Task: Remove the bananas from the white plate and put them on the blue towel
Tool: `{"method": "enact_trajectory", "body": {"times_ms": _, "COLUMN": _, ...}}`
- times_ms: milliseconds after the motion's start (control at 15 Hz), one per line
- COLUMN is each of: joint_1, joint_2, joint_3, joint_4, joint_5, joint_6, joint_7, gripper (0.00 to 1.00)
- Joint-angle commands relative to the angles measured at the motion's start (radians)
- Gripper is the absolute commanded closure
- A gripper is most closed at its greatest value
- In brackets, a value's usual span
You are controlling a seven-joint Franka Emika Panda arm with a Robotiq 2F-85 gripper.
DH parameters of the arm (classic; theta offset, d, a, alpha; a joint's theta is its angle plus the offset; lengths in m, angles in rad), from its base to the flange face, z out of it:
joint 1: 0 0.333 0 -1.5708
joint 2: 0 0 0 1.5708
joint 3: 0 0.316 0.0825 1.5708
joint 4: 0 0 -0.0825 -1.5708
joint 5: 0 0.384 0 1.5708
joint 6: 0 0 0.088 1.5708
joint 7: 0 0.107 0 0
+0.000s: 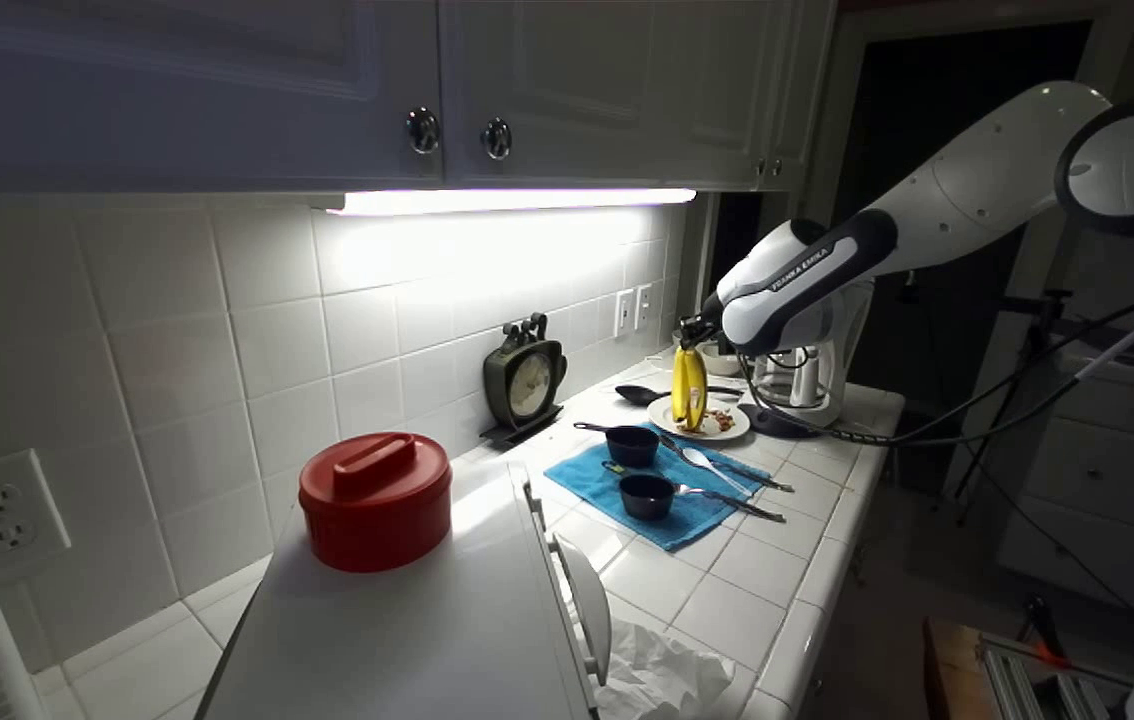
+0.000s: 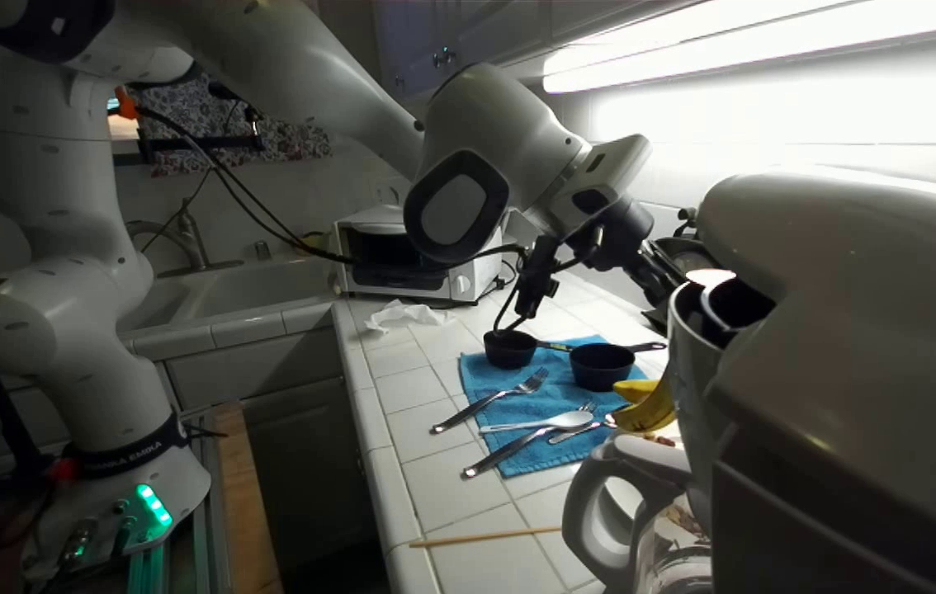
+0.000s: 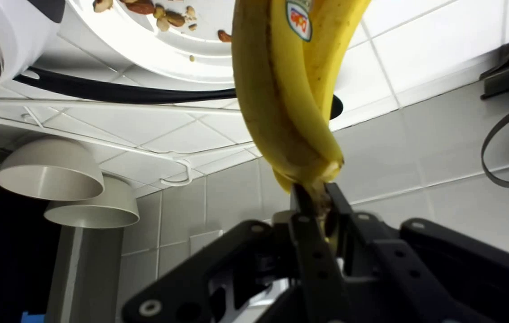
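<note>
Since the bananas (image 3: pixel 277 98) are pinched by the Robotiq gripper (image 3: pixel 315 190) only at the stem, over the white plate (image 3: pixel 173 63), contact unclear, they should be raised past its rim and lowered slowly onto the blue towel (image 1: pixel 582 473), beside the black measuring cups (image 1: pixel 647 497).

A white robot arm (image 1: pixel 987 180), its base (image 2: pixel 117 516) standing outside the front edge of a tiled surface (image 1: pixel 747 595) with green lights (image 2: pixel 153 505) aglow, stretches across that edge and angles downward toward the back edge. The wrist (image 2: pixel 555 175) hangs between the two edges, above the surface, and the claw (image 3: pixel 317 193) slants down from it toward the back, as both exterior views show. In the wrist view, the claw is clenched, its two dark fingers (image 3: pixel 308 242) nearly parallel, their tips a narrow gap apart.
</note>
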Motion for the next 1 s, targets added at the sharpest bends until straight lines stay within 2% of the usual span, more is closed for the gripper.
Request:
{"method": "enact_trajectory", "body": {"times_ms": 0, "joint_1": 0.054, "joint_2": -0.128, "joint_3": -0.042, "joint_4": -0.106, "joint_5": -0.06, "joint_6": -0.005, "joint_7": -0.011, "gripper": 0.94}}
{"method": "enact_trajectory", "body": {"times_ms": 267, "joint_1": 0.076, "joint_2": -0.227, "joint_3": -0.024, "joint_4": -0.187, "joint_5": -0.1, "joint_6": -0.04, "joint_7": -0.037, "gripper": 0.94}}
{"method": "enact_trajectory", "body": {"times_ms": 600, "joint_1": 0.105, "joint_2": -0.326, "joint_3": 0.034, "joint_4": -0.28, "joint_5": -0.062, "joint_6": -0.144, "joint_7": -0.101, "gripper": 0.94}}
{"method": "enact_trajectory", "body": {"times_ms": 933, "joint_1": 0.125, "joint_2": -0.366, "joint_3": 0.047, "joint_4": -0.332, "joint_5": -0.048, "joint_6": -0.233, "joint_7": -0.141, "gripper": 0.94}}
